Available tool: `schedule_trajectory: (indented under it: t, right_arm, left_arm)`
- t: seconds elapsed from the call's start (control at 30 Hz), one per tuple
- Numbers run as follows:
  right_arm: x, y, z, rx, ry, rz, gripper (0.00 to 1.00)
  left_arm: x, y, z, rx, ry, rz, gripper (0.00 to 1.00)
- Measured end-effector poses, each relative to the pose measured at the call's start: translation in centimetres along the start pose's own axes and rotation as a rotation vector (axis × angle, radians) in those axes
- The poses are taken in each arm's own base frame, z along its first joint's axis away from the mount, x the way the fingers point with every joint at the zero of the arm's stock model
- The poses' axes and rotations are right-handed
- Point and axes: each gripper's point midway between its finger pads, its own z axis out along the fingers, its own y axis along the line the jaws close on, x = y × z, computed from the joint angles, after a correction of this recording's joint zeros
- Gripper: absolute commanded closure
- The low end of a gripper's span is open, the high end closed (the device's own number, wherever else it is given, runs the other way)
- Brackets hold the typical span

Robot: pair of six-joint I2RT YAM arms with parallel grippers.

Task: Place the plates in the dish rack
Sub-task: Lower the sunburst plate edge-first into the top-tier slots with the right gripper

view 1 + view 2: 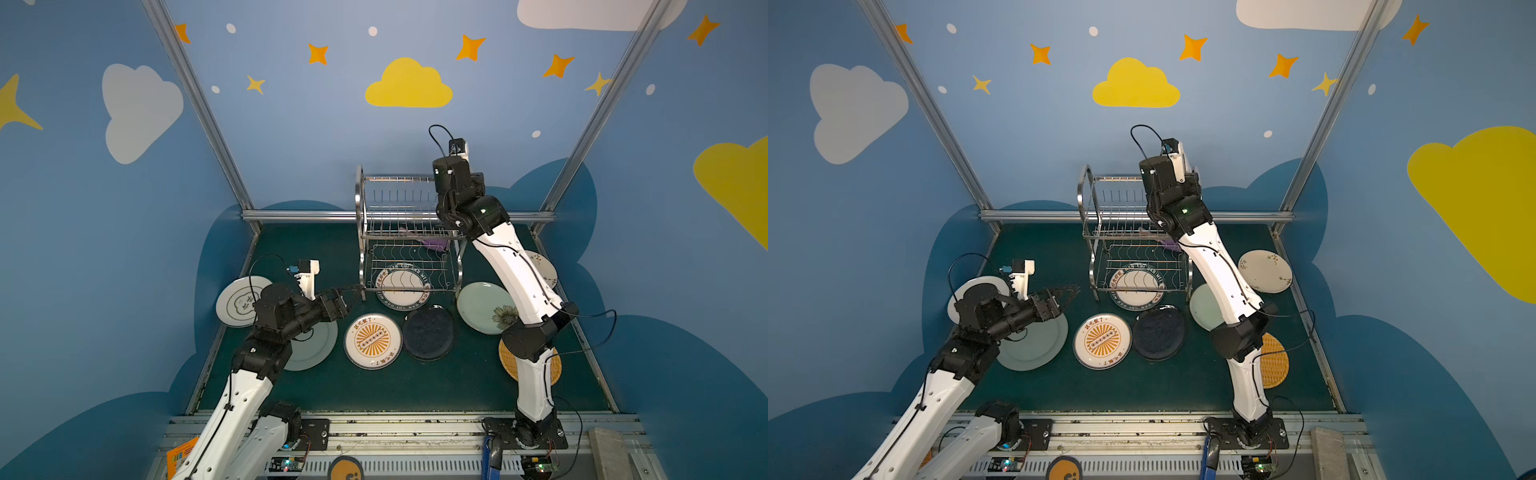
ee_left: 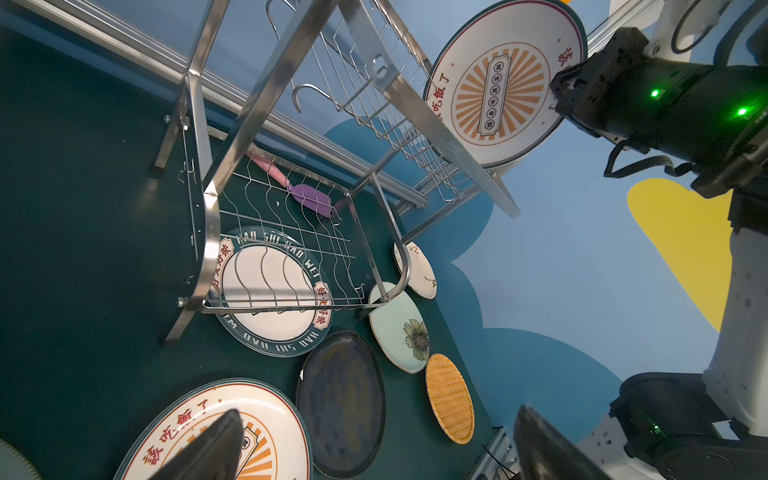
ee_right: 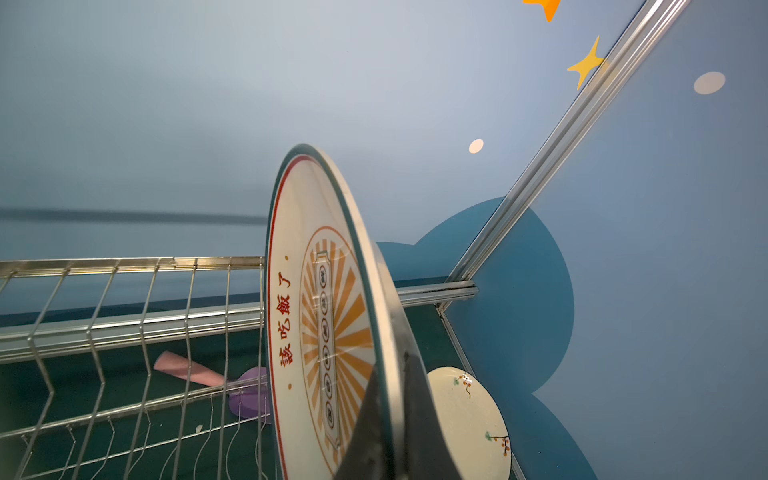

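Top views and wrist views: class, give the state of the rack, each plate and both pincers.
dish rack, upright.
held sunburst plate, on edge, up at the upper tier.
right pincer, shut on held sunburst plate.
left pincer, open, empty.
lettered-rim plate, flat beneath rack.
table sunburst plate, flat.
navy plate, flat.
flowered green plate, flat.
plain green plate, flat.
woven plate, flat.
cream plate, flat.
emblem plate, flat.

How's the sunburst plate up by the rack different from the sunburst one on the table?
The raised sunburst plate stands on edge; the table sunburst plate lies flat. The raised one is pinched at its rim by the right gripper by the dish rack's upper tier; the table one is untouched. Both share the same orange ray pattern.
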Motion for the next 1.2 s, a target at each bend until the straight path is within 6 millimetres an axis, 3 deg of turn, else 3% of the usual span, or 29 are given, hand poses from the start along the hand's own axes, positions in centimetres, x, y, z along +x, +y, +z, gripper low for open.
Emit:
schedule_trajectory:
  t: [1.2]
  right_arm:
    - [2.4,-0.6,-1.5,0.018,0.049,0.024,1.0]
  left_arm:
    - [-0.3,-0.3,-0.8,-0.005,-0.028,0.011,0.0]
